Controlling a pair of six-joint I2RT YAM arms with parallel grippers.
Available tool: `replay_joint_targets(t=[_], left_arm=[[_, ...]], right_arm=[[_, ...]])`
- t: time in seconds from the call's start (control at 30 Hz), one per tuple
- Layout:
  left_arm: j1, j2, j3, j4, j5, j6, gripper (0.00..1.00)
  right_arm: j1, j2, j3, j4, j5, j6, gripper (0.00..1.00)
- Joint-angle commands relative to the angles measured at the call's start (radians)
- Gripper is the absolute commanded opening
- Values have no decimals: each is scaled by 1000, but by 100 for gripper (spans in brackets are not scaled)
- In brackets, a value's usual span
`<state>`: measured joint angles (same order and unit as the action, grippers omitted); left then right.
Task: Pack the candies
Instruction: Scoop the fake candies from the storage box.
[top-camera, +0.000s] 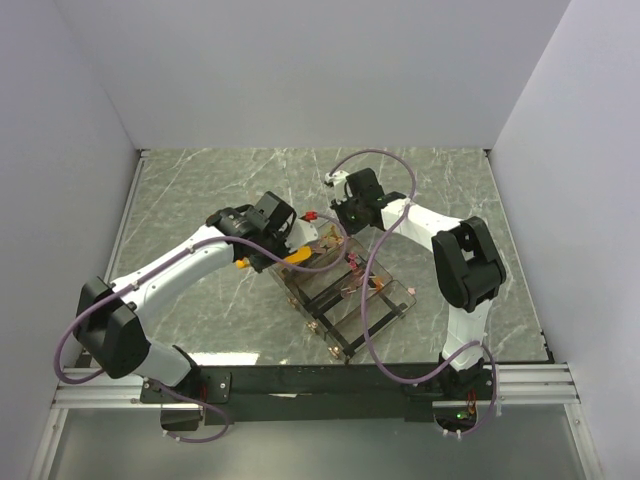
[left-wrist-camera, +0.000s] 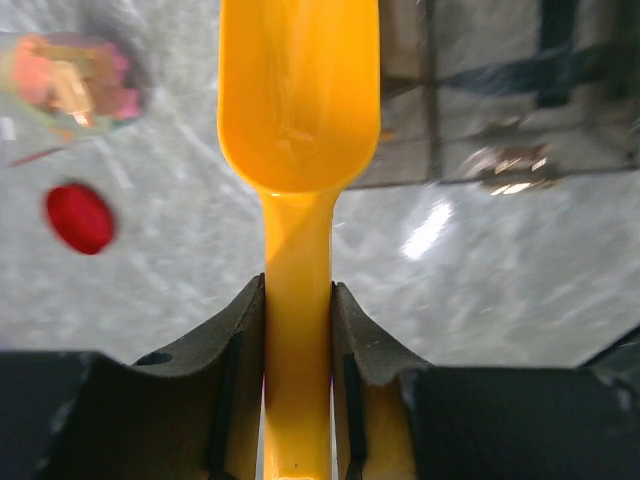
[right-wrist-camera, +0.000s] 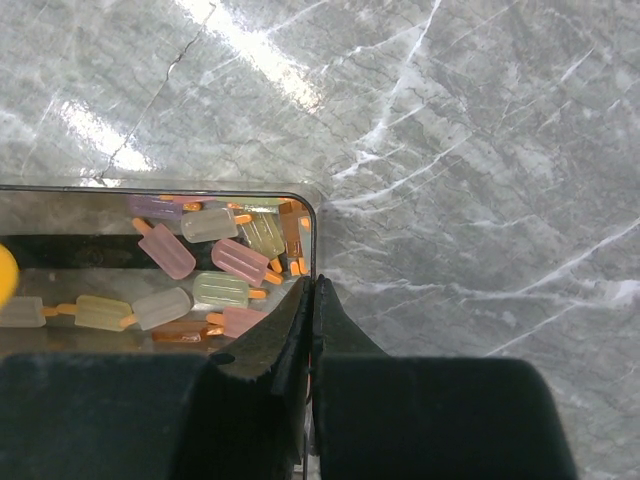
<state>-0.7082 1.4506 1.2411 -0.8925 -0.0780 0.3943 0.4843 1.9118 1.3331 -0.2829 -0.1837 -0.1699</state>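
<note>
Yellow scoop (left-wrist-camera: 298, 100) sits clamped by its handle in the left fingers (left-wrist-camera: 235, 360), while the right fingers (right-wrist-camera: 260, 350) pinch the thin wall of the clear box (right-wrist-camera: 312, 225) holding the candies (right-wrist-camera: 238, 262).

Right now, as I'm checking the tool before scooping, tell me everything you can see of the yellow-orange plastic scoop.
The yellow-orange plastic scoop is glossy and moulded in one piece: a deep rounded bowl, apparently empty, and a narrow flat handle. The left gripper is shut on the handle, one finger on each side. The bowl points toward the clear plastic box.
</note>
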Motion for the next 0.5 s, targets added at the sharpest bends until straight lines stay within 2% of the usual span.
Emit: replay_joint_targets(t=[0.0,0.23,0.47], left_arm=[[-4,2,46,-14,-91,213,1],[-8,27,32,-55,-157,373,1],[-80,76,24,-81,-273,416,1]], right_arm=[[14,-51,-5,37,10,-19,3],[20,-57,-17,67,-2,-5,4],[23,-53,-17,80,-8,0,4]])
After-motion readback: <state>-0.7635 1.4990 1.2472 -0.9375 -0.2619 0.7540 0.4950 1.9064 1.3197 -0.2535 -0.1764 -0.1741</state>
